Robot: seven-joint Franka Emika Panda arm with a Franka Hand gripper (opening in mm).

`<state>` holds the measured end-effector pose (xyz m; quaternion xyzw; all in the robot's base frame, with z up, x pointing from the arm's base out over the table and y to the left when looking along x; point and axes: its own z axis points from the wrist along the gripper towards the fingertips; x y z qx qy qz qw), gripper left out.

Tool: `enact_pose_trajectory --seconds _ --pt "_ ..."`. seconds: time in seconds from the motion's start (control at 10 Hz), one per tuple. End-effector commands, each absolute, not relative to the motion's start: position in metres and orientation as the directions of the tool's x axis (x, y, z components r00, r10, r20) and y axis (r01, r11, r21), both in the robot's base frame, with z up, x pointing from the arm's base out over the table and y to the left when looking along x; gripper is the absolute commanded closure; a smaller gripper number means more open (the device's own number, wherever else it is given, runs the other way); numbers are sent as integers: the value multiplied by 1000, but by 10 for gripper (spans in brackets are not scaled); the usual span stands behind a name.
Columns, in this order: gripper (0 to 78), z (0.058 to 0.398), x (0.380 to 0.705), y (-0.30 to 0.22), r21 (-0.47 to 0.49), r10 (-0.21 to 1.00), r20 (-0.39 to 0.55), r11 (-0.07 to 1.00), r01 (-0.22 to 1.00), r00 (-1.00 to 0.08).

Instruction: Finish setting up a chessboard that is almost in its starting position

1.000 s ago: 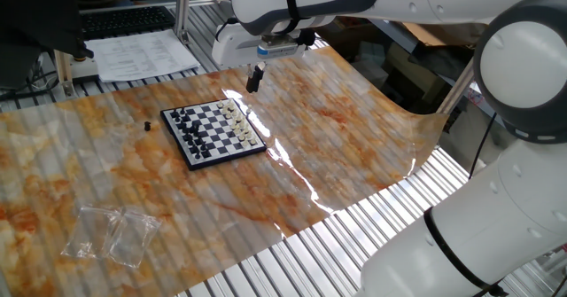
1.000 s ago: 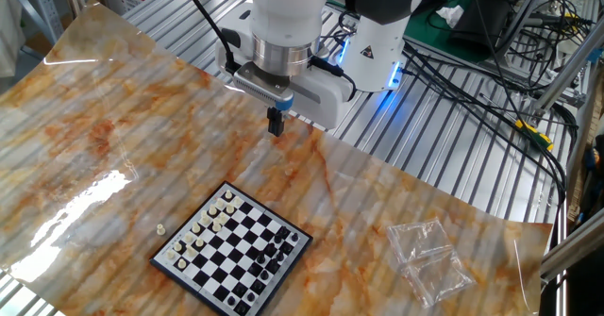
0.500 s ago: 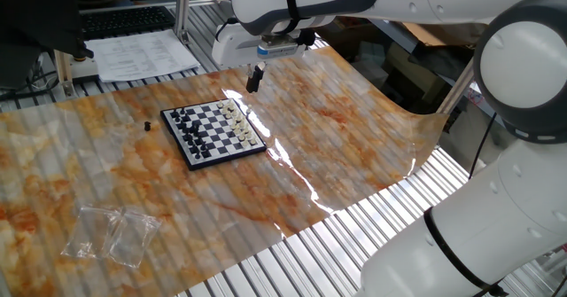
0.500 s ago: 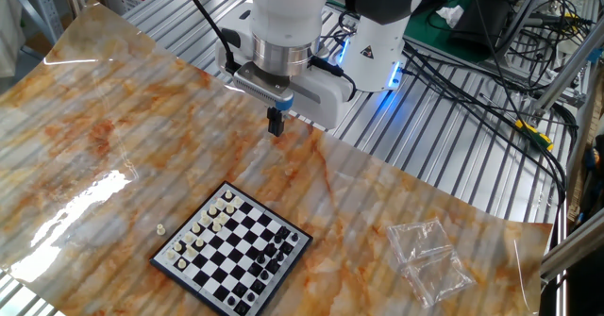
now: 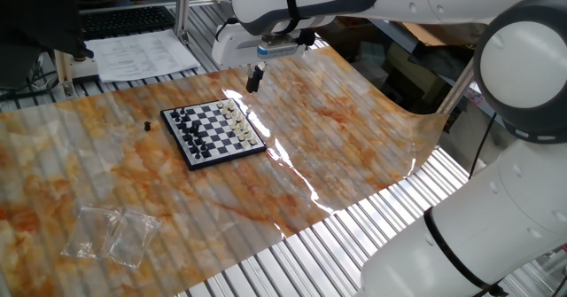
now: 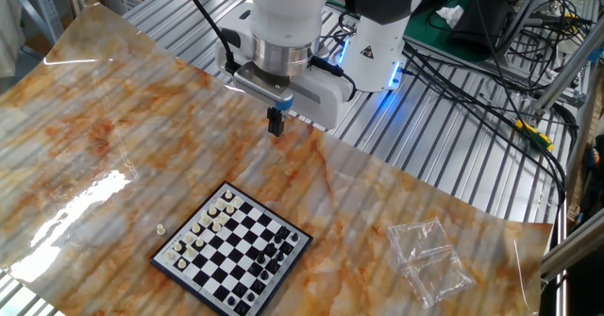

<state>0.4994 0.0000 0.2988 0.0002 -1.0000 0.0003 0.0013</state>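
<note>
Marbled sheeting is lying unchanged as the gripper [image 6: 276,124] keeps hovering, fingers pressed together (empty), the chessboard [image 6: 232,248] waiting below it, setup not progressing.

No visible change across earlier frames and now. Gripper [image 5: 253,80] same spot above counter [image 5: 354,146], beyond chessboard [image 5: 213,132] far edge. Stray pieces beside chessboard unmoved. Board layout identical in both views.
</note>
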Motion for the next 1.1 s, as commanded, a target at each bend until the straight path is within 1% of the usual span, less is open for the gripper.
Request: enact_pose_trajectory --seconds 0.1,0.2,0.3,0.5,0.9,1.1 --pt "776 299 499 0 -46 333 110 943 329 -937" --pt "776 299 499 0 -102 327 92 943 318 -940" --pt "776 299 499 0 -111 333 89 940 323 -939" --pt "776 299 500 0 -108 333 88 940 323 -939" --pt "776 295 512 7 -99 366 87 928 358 -926" --pt "776 288 519 13 -100 387 85 920 379 -918"
